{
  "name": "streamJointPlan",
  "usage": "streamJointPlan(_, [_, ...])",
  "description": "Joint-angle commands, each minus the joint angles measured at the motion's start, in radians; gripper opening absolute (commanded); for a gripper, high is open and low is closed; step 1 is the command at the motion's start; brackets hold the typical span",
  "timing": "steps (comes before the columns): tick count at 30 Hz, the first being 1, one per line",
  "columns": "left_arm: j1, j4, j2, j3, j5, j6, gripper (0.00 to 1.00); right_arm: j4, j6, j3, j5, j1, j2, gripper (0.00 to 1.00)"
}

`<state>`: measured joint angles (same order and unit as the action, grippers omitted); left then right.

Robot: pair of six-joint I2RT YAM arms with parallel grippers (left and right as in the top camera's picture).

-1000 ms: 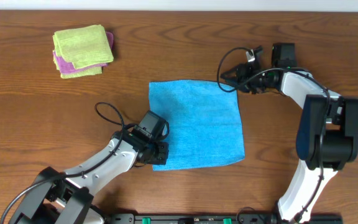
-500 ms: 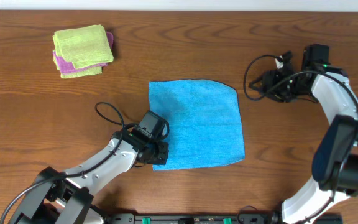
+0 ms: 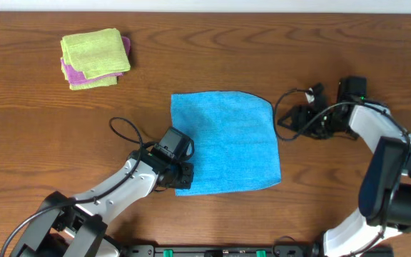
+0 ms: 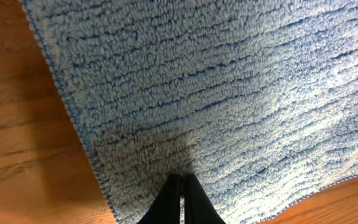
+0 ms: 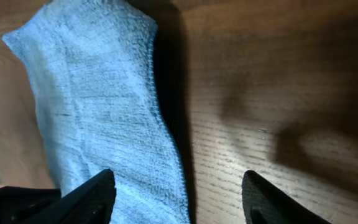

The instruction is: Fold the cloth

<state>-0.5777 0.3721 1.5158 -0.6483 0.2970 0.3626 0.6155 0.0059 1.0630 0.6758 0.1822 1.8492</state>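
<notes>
A blue cloth (image 3: 227, 139) lies spread flat on the wooden table. My left gripper (image 3: 185, 178) is at its near left corner. In the left wrist view the gripper (image 4: 182, 180) has its jaws closed together, tips pinching the cloth (image 4: 229, 93) just inside that corner. My right gripper (image 3: 284, 121) is open and empty, just off the cloth's right edge near the far right corner. In the right wrist view the gripper (image 5: 179, 196) straddles the cloth's edge (image 5: 92, 112), one finger over cloth, the other over bare wood.
A folded stack of green and pink cloths (image 3: 95, 58) sits at the far left of the table (image 3: 348, 50). The right arm's cable loops above the wood beside the cloth's right edge.
My right gripper left the cloth's far right corner, swung out right, then came back lower beside the right edge. The left gripper and cloth stayed still.
</notes>
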Motion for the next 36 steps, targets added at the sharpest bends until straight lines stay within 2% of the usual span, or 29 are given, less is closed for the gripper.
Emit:
streamJointPlan(1, [-0.007, 0.011, 0.027, 0.04, 0.018, -0.01, 0.06, -0.039, -0.021, 0.001, 0.011, 0.001, -0.046, 0.68])
streamJointPlan(11, [-0.007, 0.006, 0.027, 0.04, 0.018, -0.002, 0.06, -0.154, 0.051, 0.001, 0.112, -0.04, -0.004, 0.69])
streamJointPlan(21, [-0.007, -0.009, 0.027, 0.04, 0.018, 0.0, 0.06, -0.208, 0.086, 0.001, 0.13, -0.049, 0.067, 0.69])
streamJointPlan(36, [-0.007, -0.008, 0.027, 0.04, 0.018, 0.0, 0.06, -0.349, 0.205, 0.001, 0.174, -0.125, 0.151, 0.56])
